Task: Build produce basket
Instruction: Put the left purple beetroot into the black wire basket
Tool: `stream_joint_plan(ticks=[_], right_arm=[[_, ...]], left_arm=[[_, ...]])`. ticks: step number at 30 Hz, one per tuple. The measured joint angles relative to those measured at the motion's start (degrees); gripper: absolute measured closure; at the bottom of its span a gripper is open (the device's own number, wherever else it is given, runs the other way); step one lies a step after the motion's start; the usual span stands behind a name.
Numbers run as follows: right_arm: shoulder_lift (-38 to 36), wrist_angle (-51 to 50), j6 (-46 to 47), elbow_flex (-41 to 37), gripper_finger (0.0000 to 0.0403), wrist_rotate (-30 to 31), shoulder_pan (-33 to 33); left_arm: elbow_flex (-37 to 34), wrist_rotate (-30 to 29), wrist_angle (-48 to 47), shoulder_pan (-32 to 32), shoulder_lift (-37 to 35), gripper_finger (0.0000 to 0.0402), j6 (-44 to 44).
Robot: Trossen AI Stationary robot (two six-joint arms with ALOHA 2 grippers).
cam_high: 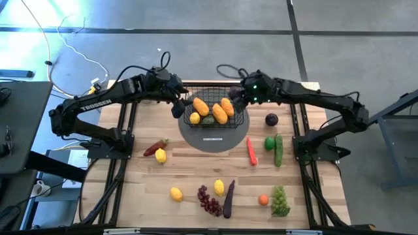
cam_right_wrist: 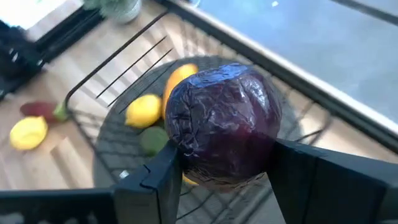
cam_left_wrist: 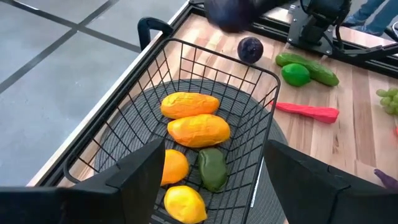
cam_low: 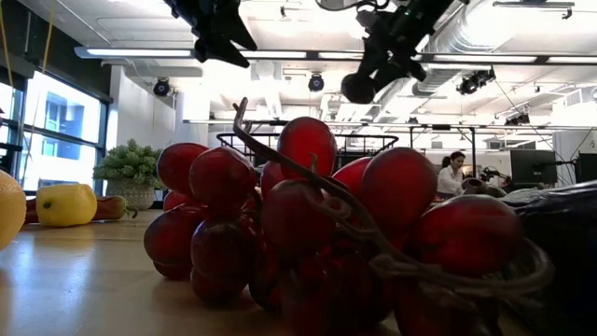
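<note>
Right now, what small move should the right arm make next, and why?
Probably lower a little and open: the right claw holds a dark purple round item above the basket, which already holds mangoes. The left claw waits open at the basket's other end.

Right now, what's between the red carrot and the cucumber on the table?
A green round fruit, likely a lime, sits between the carrot and the cucumber, against the cucumber's side; high view shows it.

Basket (cam_high: 243,121): three mangoes (cam_high: 219,113), one lemon (cam_high: 194,118), one avocado (cam_high: 208,121) | Table, 6 o'clock: two lemons (cam_high: 176,194), two grape bunches (cam_high: 209,200) | 3 o'clock: one cucumber (cam_high: 279,149)
</note>
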Motion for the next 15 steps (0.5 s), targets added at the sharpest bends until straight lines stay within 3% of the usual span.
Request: stream_joint_plan(ticks=[15], right_arm=[[10.95,-0.23,3.03,-0.02,0.0227,-0.87,7.31]], left_arm=[[0.0,0.0,0.04,0.0,0.0,0.0139,0.02]])
